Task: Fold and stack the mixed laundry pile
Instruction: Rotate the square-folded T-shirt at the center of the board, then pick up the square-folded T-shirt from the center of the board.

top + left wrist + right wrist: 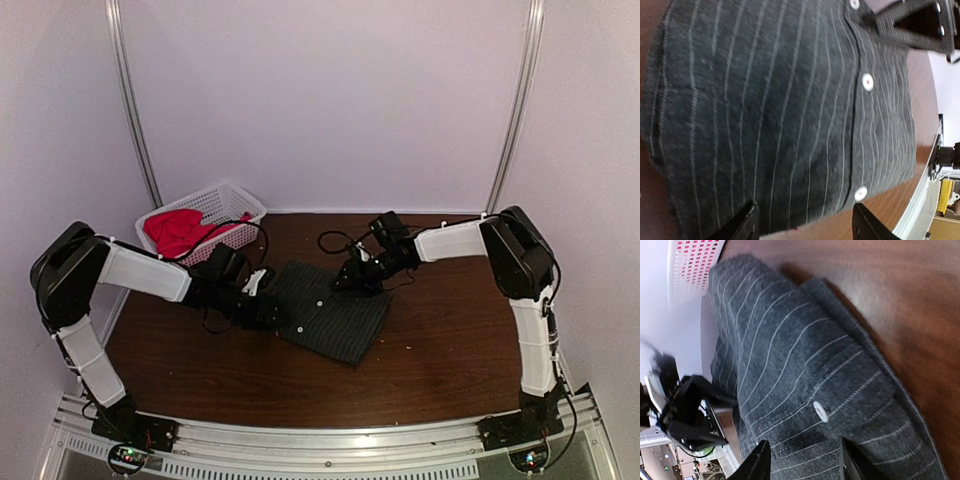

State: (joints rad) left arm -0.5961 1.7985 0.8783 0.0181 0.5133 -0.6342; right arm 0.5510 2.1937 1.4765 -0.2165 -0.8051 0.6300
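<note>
The dark pinstriped shirt (332,312) lies folded flat on the brown table, buttons (868,81) facing up. The red-pink T-shirt (178,230) sits bunched in the white basket. At the shirt's left edge hangs my left gripper (266,303), open; in its wrist view the fingertips (743,223) straddle the shirt's near hem (805,200). Over the shirt's far right corner is my right gripper (356,276), also open, its fingers (758,463) spread above the button placket (820,411). Neither holds cloth.
The white lattice basket (232,199) stands at the back left by the wall, behind the left arm. Cables trail from both wrists over the table (440,330). A metal rail (330,440) runs along the near edge.
</note>
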